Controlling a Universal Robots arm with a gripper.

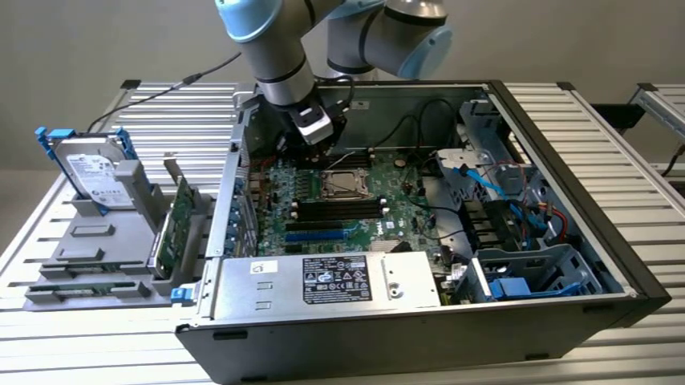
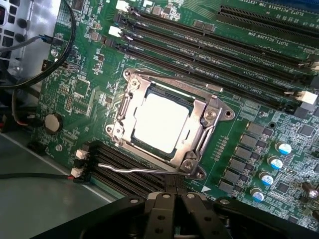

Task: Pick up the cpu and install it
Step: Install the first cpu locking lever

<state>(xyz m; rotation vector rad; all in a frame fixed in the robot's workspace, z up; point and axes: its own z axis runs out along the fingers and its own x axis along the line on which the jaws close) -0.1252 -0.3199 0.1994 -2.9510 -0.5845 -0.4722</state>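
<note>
The cpu (image 2: 159, 123), a flat square chip with a pale silver top, lies in the socket on the green motherboard (image 2: 89, 74), framed by the metal retention bracket (image 2: 212, 113). A thin metal lever (image 2: 134, 169) runs along the socket's edge nearest my fingers. My gripper (image 2: 174, 206) is shut with nothing between its fingers and hovers just off the socket, apart from the chip. In the exterior view the gripper (image 1: 308, 154) hangs inside the open computer case (image 1: 578, 160), a little to the exterior view's left of the cpu (image 1: 345, 183).
Black memory slots (image 2: 209, 45) flank the socket. A power supply (image 1: 332, 281) sits at the case front, and drive bays with blue cables (image 1: 514, 216) on the exterior view's right. Outside the case stand a hard drive (image 1: 95, 172) and green cards (image 1: 176, 224) in a grey holder.
</note>
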